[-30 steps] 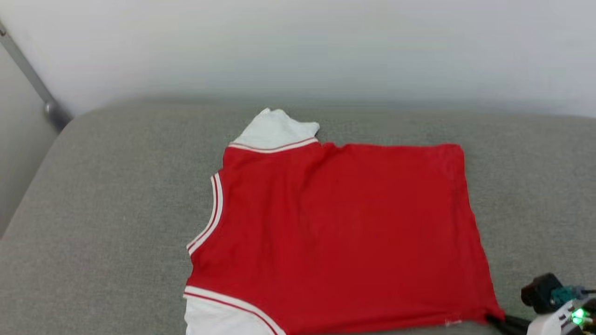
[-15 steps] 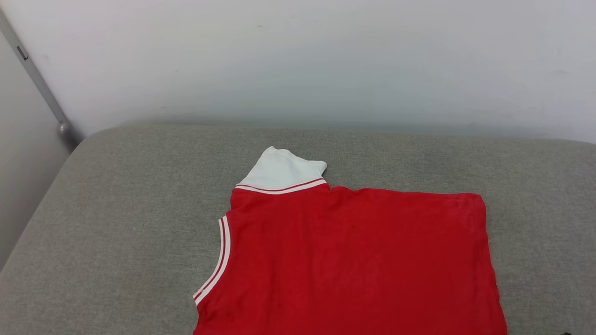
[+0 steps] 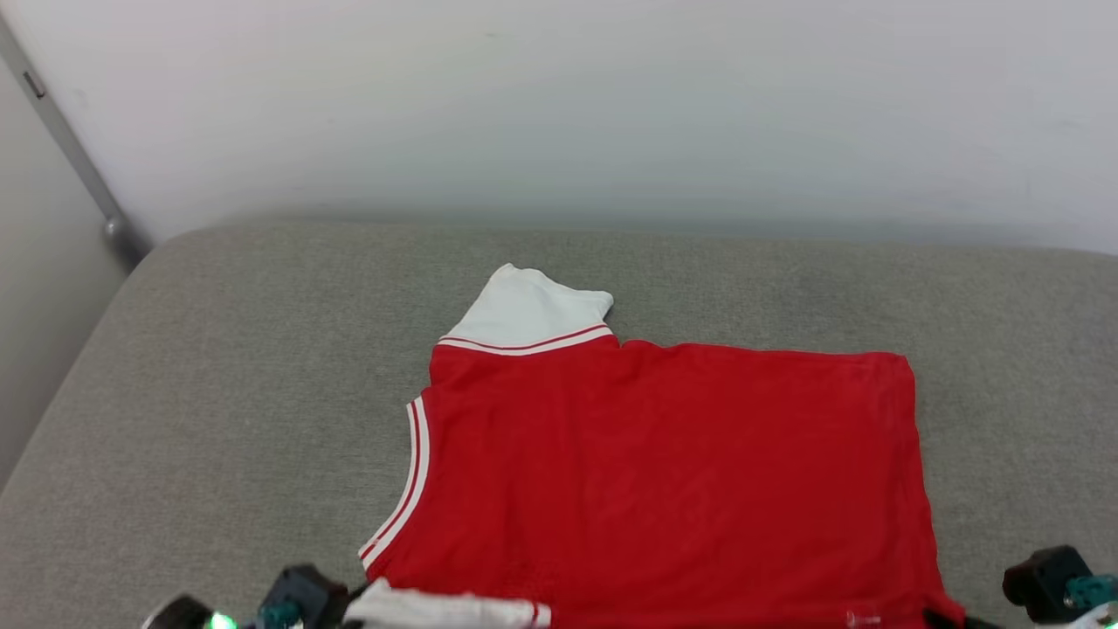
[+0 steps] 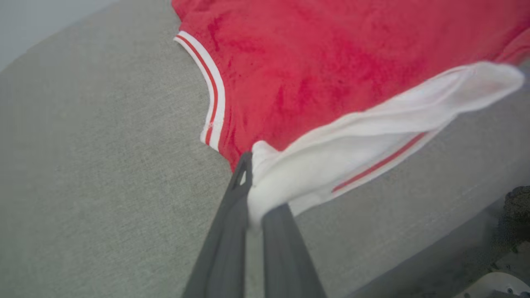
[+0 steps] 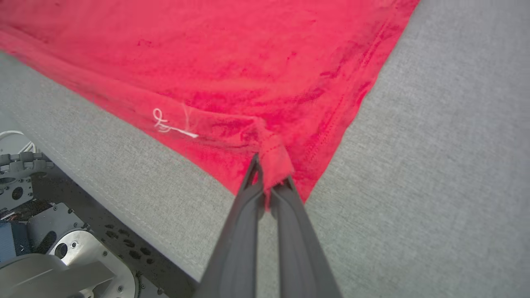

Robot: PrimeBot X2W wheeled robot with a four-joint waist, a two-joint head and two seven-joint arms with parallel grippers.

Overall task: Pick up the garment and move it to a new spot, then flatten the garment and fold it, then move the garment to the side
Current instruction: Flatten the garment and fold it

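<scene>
The red T-shirt [image 3: 664, 472] lies spread flat on the grey cushion [image 3: 218, 367], with its far sleeve [image 3: 528, 310] toward the white wall [image 3: 559, 105]. The left gripper [image 4: 261, 182] is clamped on the near white sleeve [image 4: 352, 153]. The right gripper [image 5: 269, 174] pinches the hem corner [image 5: 273, 155] beside the embroidered mark [image 5: 169, 126]. A metal pole [image 3: 65, 144] leans at far left.

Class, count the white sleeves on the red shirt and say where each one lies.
2. One sleeve lies flat at the far edge of the shirt; the other sleeve is at the near edge, pinched in the left gripper.
</scene>
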